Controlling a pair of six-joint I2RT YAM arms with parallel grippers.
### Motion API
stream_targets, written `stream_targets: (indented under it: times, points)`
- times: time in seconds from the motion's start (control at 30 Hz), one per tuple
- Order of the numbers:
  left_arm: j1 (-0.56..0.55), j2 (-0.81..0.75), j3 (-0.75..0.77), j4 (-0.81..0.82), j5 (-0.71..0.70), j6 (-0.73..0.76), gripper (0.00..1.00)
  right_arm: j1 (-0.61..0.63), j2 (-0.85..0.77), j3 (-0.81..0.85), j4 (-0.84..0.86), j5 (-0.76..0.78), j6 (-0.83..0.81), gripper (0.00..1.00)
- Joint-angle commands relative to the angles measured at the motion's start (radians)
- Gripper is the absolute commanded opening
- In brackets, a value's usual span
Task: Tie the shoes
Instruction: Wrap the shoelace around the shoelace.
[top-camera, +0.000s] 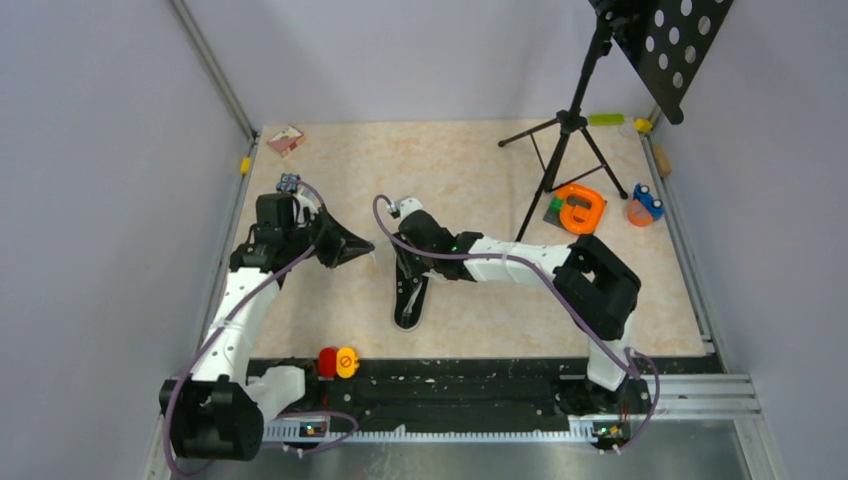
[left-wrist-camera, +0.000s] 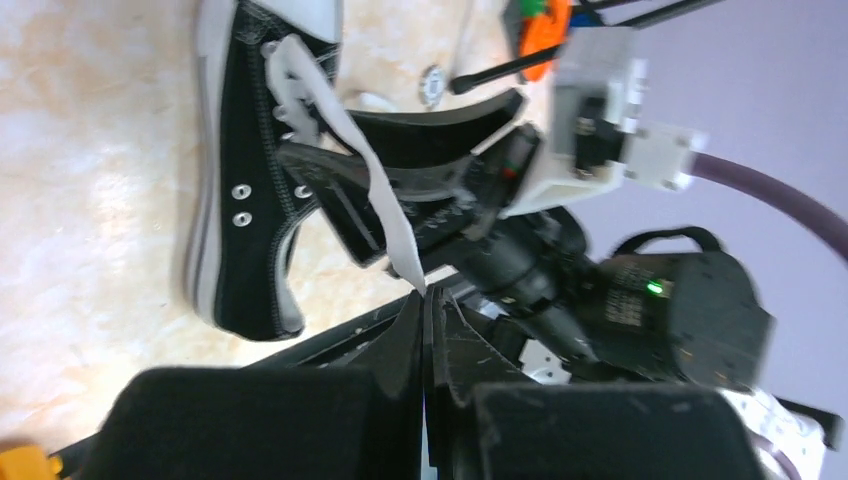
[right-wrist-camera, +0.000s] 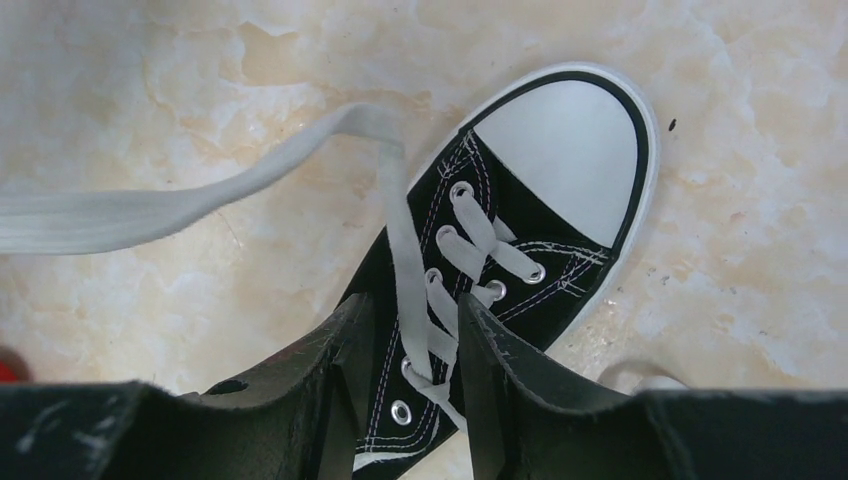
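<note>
Sneaker direction: the black sneaker (top-camera: 408, 300) is sitting sole-down on the desk (top-camera: 480, 170). Its long axis is running from the far side toward the arm bases, and its white toe cap (right-wrist-camera: 570, 150) is pointing at the far side.

Sneaker position: the black tripod (top-camera: 560, 150) is standing to the sneaker's right and farther back. In the overhead view the right arm is covering the toe end.

Left fingers: the left fingers (left-wrist-camera: 400, 350) are pressing flat together, with no gap showing, and they are pinching the end of the white lace (left-wrist-camera: 385, 215) at their very tips.

Lace: it is running as a flat band from the sneaker's eyelet rows to the left fingertips. In the right wrist view it is rising off the lacing, bending near the toe cap and leaving the left side of the picture.

Right fingers: the right fingers (right-wrist-camera: 500, 370) are standing partly open with a narrow gap between them. They are clamping nothing, and I cannot tell whether the tips are touching the canvas.

Sneaker relative to right fingers: the laced throat is lying directly below and between the two tips, one finger to each side of the eyelet rows, with the toe cap lying beyond them.

Sneaker relative to left fingers: the sneaker is lying just to the right of the left fingers, apart from them and joined to them only by the lace.
</note>
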Motion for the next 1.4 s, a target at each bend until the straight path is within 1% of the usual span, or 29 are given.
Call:
stream_targets:
  times: [0.0,0.1,0.23,0.47,0.53,0.67,0.73,0.77,0.9,0.97,1.2,1.27,1.37]
  points:
    - [0.017,-0.048,0.043,0.158,0.149,-0.119,0.0,-0.007,-0.001,0.059,0.016,0.032,-0.009,0.38]
    - [0.019,-0.049,0.052,0.172,0.191,-0.14,0.0,-0.007,0.004,0.07,0.022,0.034,-0.017,0.4]
    - [0.021,-0.062,0.064,0.177,0.221,-0.15,0.0,-0.009,0.021,0.102,0.02,0.033,-0.019,0.41]
    - [0.024,-0.08,0.094,0.182,0.23,-0.167,0.0,-0.01,0.058,0.149,0.037,-0.002,-0.019,0.38]
    - [0.027,-0.082,0.088,0.185,0.231,-0.17,0.0,-0.01,0.058,0.145,0.044,-0.008,-0.015,0.36]
    - [0.028,-0.086,0.079,0.191,0.233,-0.175,0.0,-0.012,0.042,0.12,0.062,-0.003,-0.007,0.23]
    - [0.031,-0.086,0.076,0.189,0.232,-0.172,0.0,-0.012,0.034,0.111,0.064,0.004,-0.005,0.04]
    - [0.032,-0.086,0.075,0.187,0.232,-0.168,0.0,-0.013,0.027,0.101,0.066,0.011,-0.002,0.0]
    - [0.036,-0.084,0.054,0.134,0.188,-0.121,0.0,-0.013,-0.036,0.025,0.094,0.035,0.007,0.0]
    - [0.076,-0.081,0.023,0.1,0.146,-0.086,0.0,-0.013,-0.082,-0.019,0.099,0.038,0.012,0.0]
    - [0.091,-0.03,-0.152,0.077,0.045,0.015,0.0,-0.015,-0.233,-0.198,0.136,0.071,0.04,0.0]
    - [0.09,-0.02,-0.202,0.098,0.024,0.035,0.0,-0.016,-0.262,-0.225,0.159,0.079,0.049,0.0]
    - [0.089,-0.002,-0.248,0.09,-0.042,0.083,0.0,-0.017,-0.279,-0.233,0.192,0.074,0.053,0.0]
